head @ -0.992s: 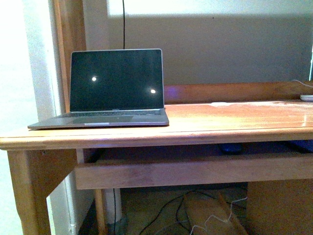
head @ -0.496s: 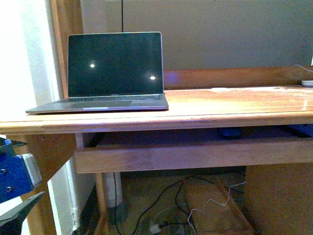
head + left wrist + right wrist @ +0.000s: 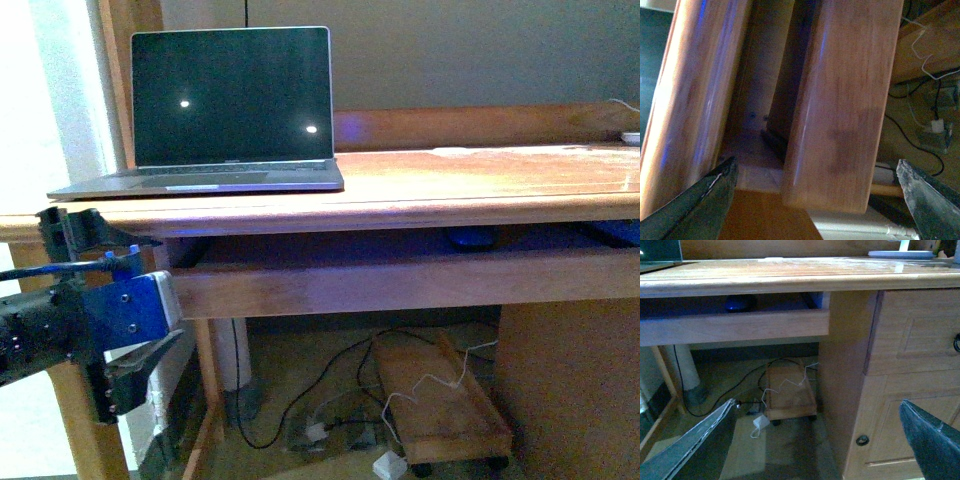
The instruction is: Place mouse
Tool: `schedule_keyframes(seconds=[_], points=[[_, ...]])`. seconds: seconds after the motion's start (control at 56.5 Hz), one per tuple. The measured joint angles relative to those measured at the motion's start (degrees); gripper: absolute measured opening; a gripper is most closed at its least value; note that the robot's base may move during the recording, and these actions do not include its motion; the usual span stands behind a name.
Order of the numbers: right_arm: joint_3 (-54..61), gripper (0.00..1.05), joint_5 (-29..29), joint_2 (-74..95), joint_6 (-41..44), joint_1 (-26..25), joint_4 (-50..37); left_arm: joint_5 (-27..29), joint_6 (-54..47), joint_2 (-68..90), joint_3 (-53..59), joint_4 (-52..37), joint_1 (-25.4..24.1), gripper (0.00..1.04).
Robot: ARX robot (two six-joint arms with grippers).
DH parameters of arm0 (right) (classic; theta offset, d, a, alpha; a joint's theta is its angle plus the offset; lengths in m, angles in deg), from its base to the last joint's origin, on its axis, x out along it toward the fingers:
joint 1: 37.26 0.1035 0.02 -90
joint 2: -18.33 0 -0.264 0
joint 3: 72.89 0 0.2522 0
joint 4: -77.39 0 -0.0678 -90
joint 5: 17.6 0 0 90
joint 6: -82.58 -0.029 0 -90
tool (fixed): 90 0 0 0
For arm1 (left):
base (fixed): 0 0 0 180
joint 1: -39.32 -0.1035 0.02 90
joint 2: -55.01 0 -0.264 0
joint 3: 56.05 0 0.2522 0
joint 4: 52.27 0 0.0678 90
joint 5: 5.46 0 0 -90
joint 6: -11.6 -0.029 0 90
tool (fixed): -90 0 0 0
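Both wide open and empty: left end effector (image 3: 165, 290), right end effector (image 3: 816, 402). Small dark blue-grey oval mouse (image 3: 470, 238) sits on the wooden pull-out tray (image 3: 520, 236) under the wooden tabletop (image 3: 450, 190), well apart from both. Risk: low clearance, so an arm reaching in clips the tray's front rail (image 3: 400, 285).

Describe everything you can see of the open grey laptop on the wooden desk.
The open grey laptop sits on the left part of the brown wooden desk, its flat base resting near the front edge. The casing looks like thin silver-grey metal. The lid stands almost upright. The screen is black, apparently off, with two small bright reflections. A keyboard band and wide trackpad show faintly on the base. Only the desk touches it.
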Motion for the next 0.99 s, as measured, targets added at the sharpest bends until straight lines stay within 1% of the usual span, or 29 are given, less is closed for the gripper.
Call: schedule_keyframes(seconds=[0.159,0.266,0.425,0.602,0.655,0.762,0.815,0.886,0.921,0.974,0.992], points=[[0.0,0.97,0.0,0.0,0.0,0.0,0.0,-1.6,0.1,2.1,-1.8,-0.2,1.6,0.97],[0.0,0.97,0.0,0.0,0.0,0.0,0.0,-1.3,0.1,3.8,-3.1,-0.2,2.0,0.97],[0.0,0.97,0.0,0.0,0.0,0.0,0.0,2.1,-0.7,6.1,-4.3,0.9,1.8,0.97],[0.0,0.97,0.0,0.0,0.0,0.0,0.0,5.0,-2.0,5.0,-3.7,6.8,1.4,0.97],[0.0,0.97,0.0,0.0,0.0,0.0,0.0,5.8,0.1,2.7,-2.6,11.3,1.7,0.97],[0.0,0.97,0.0,0.0,0.0,0.0,0.0,5.2,5.0,-3.0,-0.1,21.1,2.5,0.97],[0.0,0.97,0.0,0.0,0.0,0.0,0.0,3.9,7.3,-6.4,1.1,27.0,2.9,0.97],[0.0,0.97,0.0,0.0,0.0,0.0,0.0,1.3,10.9,-13.8,3.9,39.2,3.9,0.97],[0.0,0.97,0.0,0.0,0.0,0.0,0.0,0.0,13.1,-16.6,5.3,42.2,4.2,0.97],[0.0,0.97,0.0,0.0,0.0,0.0,0.0,-2.3,18.5,-20.5,8.1,45.2,5.2,0.97],[0.0,0.97,0.0,0.0,0.0,0.0,0.0,-2.4,18.9,-21.0,8.5,45.5,5.4,0.97]])
